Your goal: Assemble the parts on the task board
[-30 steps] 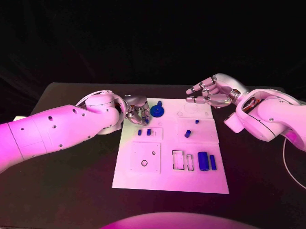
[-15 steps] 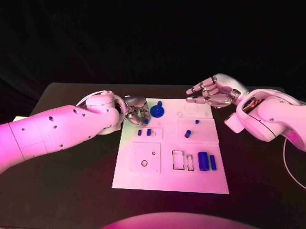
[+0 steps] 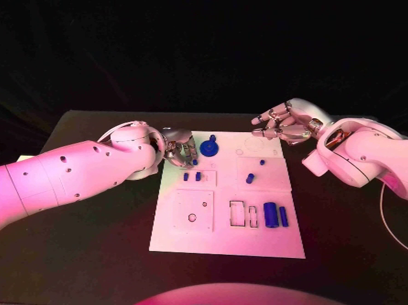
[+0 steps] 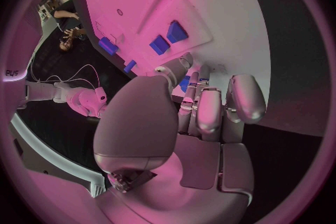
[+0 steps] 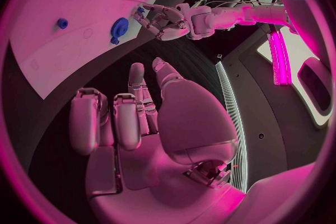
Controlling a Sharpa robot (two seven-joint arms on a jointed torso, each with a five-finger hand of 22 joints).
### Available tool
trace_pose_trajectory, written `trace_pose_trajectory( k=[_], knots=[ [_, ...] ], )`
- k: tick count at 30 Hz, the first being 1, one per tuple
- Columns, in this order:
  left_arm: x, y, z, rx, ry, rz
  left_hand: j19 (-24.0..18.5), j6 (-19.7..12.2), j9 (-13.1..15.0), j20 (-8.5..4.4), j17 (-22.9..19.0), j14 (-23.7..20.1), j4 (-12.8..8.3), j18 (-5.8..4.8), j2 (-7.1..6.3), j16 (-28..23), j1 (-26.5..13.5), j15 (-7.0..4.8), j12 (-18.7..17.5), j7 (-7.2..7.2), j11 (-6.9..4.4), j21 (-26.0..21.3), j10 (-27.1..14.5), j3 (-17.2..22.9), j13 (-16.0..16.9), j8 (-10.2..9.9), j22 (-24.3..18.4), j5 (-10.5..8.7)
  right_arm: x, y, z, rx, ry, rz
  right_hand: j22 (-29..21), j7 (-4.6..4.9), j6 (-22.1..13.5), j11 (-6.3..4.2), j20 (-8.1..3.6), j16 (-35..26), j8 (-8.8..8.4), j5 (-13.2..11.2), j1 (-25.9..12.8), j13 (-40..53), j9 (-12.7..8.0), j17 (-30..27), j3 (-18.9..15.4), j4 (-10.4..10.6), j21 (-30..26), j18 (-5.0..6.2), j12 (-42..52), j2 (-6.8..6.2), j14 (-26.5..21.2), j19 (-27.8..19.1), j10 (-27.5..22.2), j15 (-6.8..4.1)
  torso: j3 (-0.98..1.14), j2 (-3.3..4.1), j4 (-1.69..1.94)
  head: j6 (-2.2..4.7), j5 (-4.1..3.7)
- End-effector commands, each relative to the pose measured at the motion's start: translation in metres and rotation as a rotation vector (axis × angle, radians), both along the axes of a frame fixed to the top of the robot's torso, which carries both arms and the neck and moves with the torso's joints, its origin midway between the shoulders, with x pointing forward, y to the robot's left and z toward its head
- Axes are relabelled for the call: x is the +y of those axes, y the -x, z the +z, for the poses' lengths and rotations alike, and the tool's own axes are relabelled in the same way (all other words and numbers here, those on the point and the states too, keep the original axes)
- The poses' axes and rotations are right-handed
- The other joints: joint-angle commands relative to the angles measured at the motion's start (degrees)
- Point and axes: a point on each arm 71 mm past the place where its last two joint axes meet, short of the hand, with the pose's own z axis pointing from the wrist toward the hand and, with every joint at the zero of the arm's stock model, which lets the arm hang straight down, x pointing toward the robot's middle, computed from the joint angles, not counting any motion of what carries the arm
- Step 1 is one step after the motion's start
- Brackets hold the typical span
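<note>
Little moved: left (image 3: 178, 152) hand stays curled at task board's left edge, right hand stays open and empty by its far right corner.

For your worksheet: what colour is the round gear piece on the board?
Blue; the gear shows best in the head view.

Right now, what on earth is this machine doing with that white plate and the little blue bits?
It is a two-armed robot fitting small blue parts into a white task board on a black table. Its left hand is at the board's far left edge, fingers curled beside a round blue gear-like part; whether it grips anything is unclear. Its right hand hovers open past the far right corner, holding nothing. Two blue cylinders lie nearer.
</note>
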Motion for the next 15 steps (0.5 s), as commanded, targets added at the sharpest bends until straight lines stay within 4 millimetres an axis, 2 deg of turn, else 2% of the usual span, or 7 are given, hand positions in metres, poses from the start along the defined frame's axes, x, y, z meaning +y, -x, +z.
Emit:
trace_pose_trajectory(
  k=[1,2,5,7,10,12,15],
  knots=[
    [0.009,0.001,0.004,0.043,0.045,0.032,-0.6,-0.8,-0.1,0.32,-1.0,0.0,-0.3,0.27,-0.13,-0.6,-0.1,0.33,-0.2,-0.34,-0.21,-1.2,-0.7,0.5,-0.1,-0.1,-0.8,0.0,-0.005,-0.002,-0.005,-0.017,0.172,0.014,0.4,1.28,1.0,-0.39,0.11,-1.0,0.46,-1.4,2.5,-8.3,0.1,-0.4,3.4,-1.0,0.1,0.39,-8.4,0.11,2.7,0.2,-0.5,0.81,-0.08,0.03,-0.08,0.19,-0.1],
    [0.012,0.001,0.006,0.054,0.068,0.044,-1.0,-1.0,0.0,0.3,-1.9,-0.4,-0.6,0.48,-0.06,-1.2,0.1,0.3,-0.1,-0.49,-0.24,-2.2,-1.0,0.7,-0.1,0.0,-1.5,0.01,-0.007,-0.002,-0.006,-0.029,0.211,0.014,0.3,0.7,1.5,-0.09,0.31,-1.3,0.59,-1.2,3.3,-11.3,0.1,-0.7,4.8,-1.6,0.0,0.39,-11.2,-0.34,2.7,0.2,0.0,0.75,-0.05,0.02,-0.08,0.19,-0.11],
    [0.023,0.0,0.014,0.087,0.164,0.081,-2.1,-1.1,0.0,0.34,-4.4,-1.4,-1.0,1.0,0.0,-2.6,0.4,0.37,-0.1,-0.54,-0.08,-4.9,-1.7,1.2,-0.2,0.1,-3.4,0.01,-0.009,-0.003,-0.007,-0.068,0.324,0.017,0.1,0.46,3.2,0.09,0.43,-1.8,0.71,-1.6,3.7,-18.6,0.1,-1.4,8.3,-2.5,-0.1,0.43,-17.4,-1.53,2.7,0.3,2.2,0.73,0.03,-0.05,-0.06,0.24,-0.31],
    [0.03,-0.001,0.02,0.105,0.266,0.112,-5.2,-0.9,0.1,0.56,-13.2,-5.3,-1.6,2.25,0.09,-8.3,0.7,0.7,0.1,-0.31,0.34,-11.8,-3.2,1.7,-0.2,0.3,-8.2,-0.02,-0.01,-0.003,-0.008,-0.101,0.406,0.023,0.1,0.39,4.1,0.1,0.61,-2.1,0.66,-2.2,3.6,-22.1,0.2,-1.7,10.0,-3.1,-0.2,0.44,-20.2,-2.59,2.6,0.3,2.5,0.71,0.03,-0.07,-0.04,0.28,-0.49],
    [0.04,-0.003,0.029,0.126,0.477,0.154,-9.4,0.8,0.3,0.74,-22.7,-10.2,-2.3,3.77,0.8,-15.1,1.4,0.81,0.9,0.37,0.68,-20.4,-3.0,2.6,0.0,1.1,-14.0,-0.02,-0.009,-0.003,-0.009,-0.149,0.515,0.032,-0.1,0.09,5.2,0.13,0.79,-2.2,0.63,-3.0,3.5,-25.4,0.2,-2.0,11.9,-3.5,-0.3,0.46,-22.5,-3.3,2.6,0.3,3.1,0.8,0.0,-0.04,0.04,0.48,-0.94],
    [0.045,-0.003,0.034,0.157,0.644,0.187,-11.9,1.7,0.4,0.71,-27.3,-12.8,-2.7,4.62,1.48,-18.5,2.0,0.78,2.0,0.64,0.67,-25.1,-1.7,3.2,0.3,1.4,-17.1,-0.05,-0.007,-0.002,-0.011,-0.178,0.578,0.039,-0.2,-0.04,5.7,0.22,0.87,-2.4,0.63,-3.9,3.4,-26.9,0.2,-2.2,12.8,-3.7,-0.4,0.48,-23.6,-3.58,2.6,0.2,3.1,0.84,-0.05,0.0,-0.03,0.69,-1.36],
    [0.053,-0.001,0.038,0.225,0.916,0.263,-13.9,2.7,0.5,0.62,-28.7,-14.1,-2.8,5.14,2.31,-19.9,2.1,0.69,3.6,0.61,0.31,-28.1,0.2,3.0,0.7,2.0,-19.0,-0.18,-0.003,-0.001,-0.016,-0.212,0.662,0.049,-0.5,-0.21,6.2,0.24,0.98,-2.6,0.29,-5.6,2.8,-29.7,0.2,-2.5,14.6,-3.7,-0.7,0.55,-25.1,-4.3,2.6,0.1,3.7,0.97,-0.11,0.0,0.0,0.82,-2.24]
  ],
)
